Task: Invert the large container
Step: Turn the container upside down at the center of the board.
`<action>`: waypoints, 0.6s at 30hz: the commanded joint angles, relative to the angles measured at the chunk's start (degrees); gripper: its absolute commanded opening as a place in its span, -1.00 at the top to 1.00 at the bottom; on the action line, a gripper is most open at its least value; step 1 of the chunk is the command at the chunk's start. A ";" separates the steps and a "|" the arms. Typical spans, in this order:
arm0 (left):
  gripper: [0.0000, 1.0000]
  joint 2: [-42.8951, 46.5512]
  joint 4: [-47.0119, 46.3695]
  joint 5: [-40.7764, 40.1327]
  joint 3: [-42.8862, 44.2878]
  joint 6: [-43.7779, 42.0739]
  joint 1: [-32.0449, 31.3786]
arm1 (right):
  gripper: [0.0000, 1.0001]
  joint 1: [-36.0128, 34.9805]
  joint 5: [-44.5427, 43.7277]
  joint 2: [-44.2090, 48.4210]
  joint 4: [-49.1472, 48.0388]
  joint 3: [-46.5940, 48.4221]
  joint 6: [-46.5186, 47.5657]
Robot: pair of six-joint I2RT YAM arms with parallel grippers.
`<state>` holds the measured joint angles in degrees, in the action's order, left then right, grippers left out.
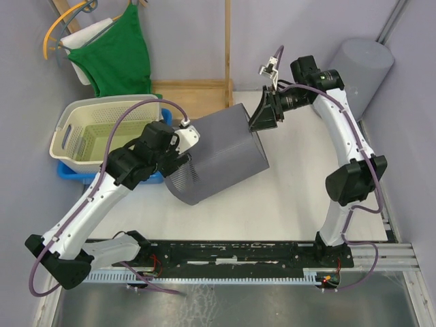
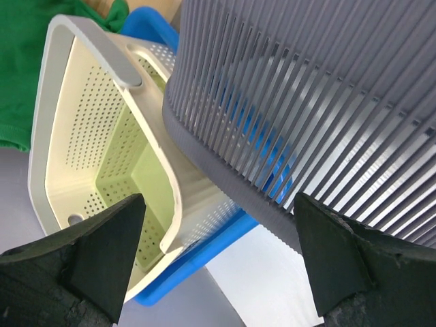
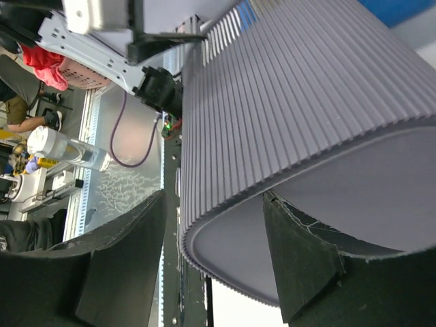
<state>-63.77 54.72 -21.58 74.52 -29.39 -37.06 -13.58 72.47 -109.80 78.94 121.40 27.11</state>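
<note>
The large container point(image 1: 225, 153) is a grey ribbed bin, lying tilted on the white table with its open mouth toward the front left and its flat base toward the back right. My left gripper point(image 1: 182, 146) is open at the mouth end. In the left wrist view the slatted wall point(image 2: 306, 102) and its rim run past the left gripper point(image 2: 218, 255), close to the right-hand finger. My right gripper point(image 1: 262, 112) is open at the base end. In the right wrist view the container's base edge point(image 3: 225, 231) sits between the fingers of the right gripper point(image 3: 214, 262), one finger point(image 3: 300, 259) lying against the base.
A cream perforated basket point(image 1: 75, 129) stands on a blue tray point(image 1: 68, 174) at the back left, right beside the left gripper. A green cloth point(image 1: 116, 58) hangs above it. A grey cylinder point(image 1: 364, 68) stands at the back right, and a wooden frame point(image 1: 194, 92) behind the container.
</note>
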 commanded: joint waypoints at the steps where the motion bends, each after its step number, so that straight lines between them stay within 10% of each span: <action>1: -0.93 1.28 1.06 -0.22 -2.55 0.32 1.26 | -0.34 -4.10 4.66 6.32 -20.08 -1.76 -17.72; 18: -0.92 -2.14 -5.99 8.21 -8.17 0.69 3.20 | -0.35 -14.50 0.99 2.35 -22.74 6.07 -22.78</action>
<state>-63.61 52.80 -19.77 66.78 -29.41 -33.82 -26.50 76.01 -105.21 59.18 124.92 3.90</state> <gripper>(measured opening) 0.966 0.674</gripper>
